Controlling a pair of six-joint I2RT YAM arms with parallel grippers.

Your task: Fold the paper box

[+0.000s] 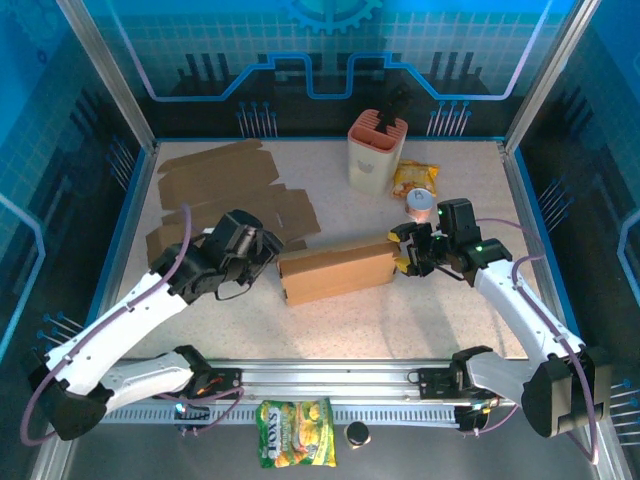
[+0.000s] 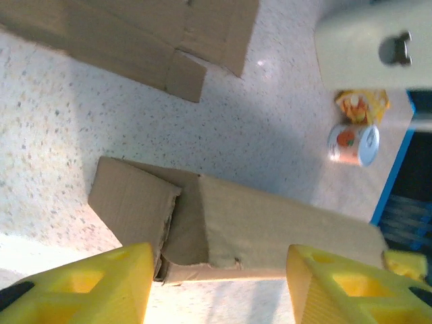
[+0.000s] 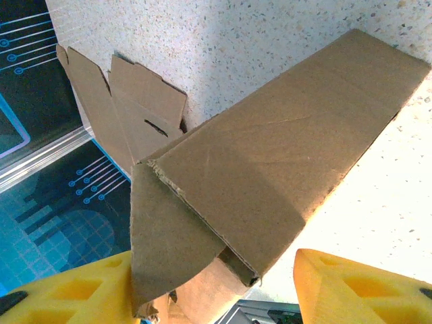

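We meet the box (image 1: 335,272) at its 2 ends.
Left gripper (image 1: 270,255) hangs released beside one end; right gripper (image 1: 402,253), also released, straddles the other.

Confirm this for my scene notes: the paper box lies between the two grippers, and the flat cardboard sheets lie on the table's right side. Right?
Wrong side. The top external view shows the flat cardboard sheets on the left side of the table, behind the left gripper. The paper box does lie between that gripper and the right gripper.
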